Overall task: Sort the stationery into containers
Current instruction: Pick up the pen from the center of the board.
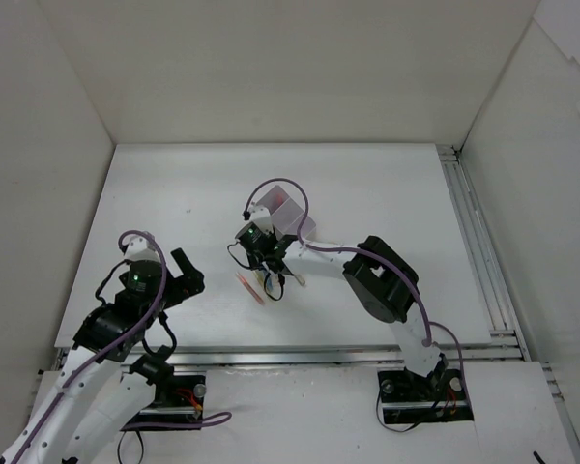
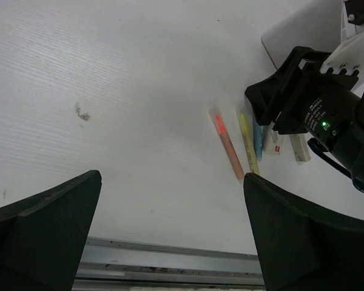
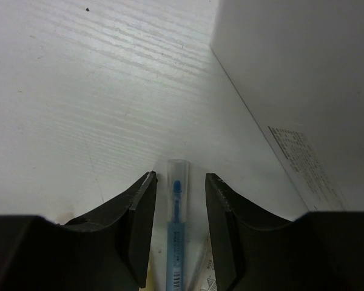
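Note:
My right gripper (image 3: 181, 182) is low over the table with its jaws open on either side of a blue pen (image 3: 177, 230), not touching it. In the top view this gripper (image 1: 274, 280) is just in front of the translucent box (image 1: 286, 217), whose wall (image 3: 291, 73) fills the right of the right wrist view. A pink pen (image 2: 228, 145), a yellow pen (image 2: 249, 142) and the blue pen (image 2: 259, 145) lie side by side, with small eraser blocks (image 2: 299, 147) beside them. My left gripper (image 2: 173, 176) is open and empty, to the left (image 1: 187, 274).
A metal rail (image 2: 170, 257) runs along the table's near edge below my left gripper. White walls (image 1: 271, 68) enclose the table at the back and sides. A printed eraser wrapper (image 3: 209, 279) lies right beside the blue pen.

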### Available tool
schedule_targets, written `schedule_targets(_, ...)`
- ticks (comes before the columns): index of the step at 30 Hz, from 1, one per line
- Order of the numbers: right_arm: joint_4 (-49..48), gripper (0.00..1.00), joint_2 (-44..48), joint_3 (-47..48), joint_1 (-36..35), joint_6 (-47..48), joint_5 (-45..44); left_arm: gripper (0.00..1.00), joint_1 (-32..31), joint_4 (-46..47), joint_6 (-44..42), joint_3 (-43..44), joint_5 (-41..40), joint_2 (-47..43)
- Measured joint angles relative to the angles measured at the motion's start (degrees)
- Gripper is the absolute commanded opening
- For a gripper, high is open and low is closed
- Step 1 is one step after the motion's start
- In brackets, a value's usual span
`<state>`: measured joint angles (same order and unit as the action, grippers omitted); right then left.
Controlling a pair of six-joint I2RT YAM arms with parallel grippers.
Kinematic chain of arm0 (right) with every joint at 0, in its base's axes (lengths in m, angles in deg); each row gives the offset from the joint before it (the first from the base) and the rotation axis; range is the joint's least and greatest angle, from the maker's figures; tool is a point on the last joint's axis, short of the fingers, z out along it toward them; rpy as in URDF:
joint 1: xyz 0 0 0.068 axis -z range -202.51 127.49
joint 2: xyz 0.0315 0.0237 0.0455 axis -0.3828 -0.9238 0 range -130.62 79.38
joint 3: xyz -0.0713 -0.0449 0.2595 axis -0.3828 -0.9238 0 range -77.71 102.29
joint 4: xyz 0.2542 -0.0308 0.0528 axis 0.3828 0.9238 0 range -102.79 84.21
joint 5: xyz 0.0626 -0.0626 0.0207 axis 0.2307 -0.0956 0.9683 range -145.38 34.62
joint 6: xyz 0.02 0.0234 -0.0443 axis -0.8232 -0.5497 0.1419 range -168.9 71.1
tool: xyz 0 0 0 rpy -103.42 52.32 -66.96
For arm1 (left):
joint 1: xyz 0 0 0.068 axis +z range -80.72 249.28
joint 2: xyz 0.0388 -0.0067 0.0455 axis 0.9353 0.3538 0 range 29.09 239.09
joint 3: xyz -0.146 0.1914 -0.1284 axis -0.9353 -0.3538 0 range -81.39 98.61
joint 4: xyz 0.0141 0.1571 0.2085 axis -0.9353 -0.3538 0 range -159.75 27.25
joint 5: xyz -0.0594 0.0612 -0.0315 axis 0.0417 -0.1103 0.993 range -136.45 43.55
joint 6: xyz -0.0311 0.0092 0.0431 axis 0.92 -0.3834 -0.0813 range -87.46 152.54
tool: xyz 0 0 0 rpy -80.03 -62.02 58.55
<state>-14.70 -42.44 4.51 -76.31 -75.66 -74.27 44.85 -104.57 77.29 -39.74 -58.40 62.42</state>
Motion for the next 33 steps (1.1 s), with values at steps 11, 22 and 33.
schedule_targets(11, 8.4, 0.36, 0.0, 3.1, 0.2, -0.2, 5.3, 1.0, 0.0, 0.0, 0.0, 0.0, 0.0, -0.6)
schedule_targets(22, 13.8, 0.27, -1.9, 7.5, 1.0, 0.0, 6.7, 1.0, 0.0, 0.0, 0.0, -0.1, 0.0, -0.5)
schedule_targets(33, 14.4, 0.0, -2.8, 9.1, 1.3, 1.1, 7.5, 1.0, 0.0, 0.0, 0.0, -0.2, 0.0, -0.5)
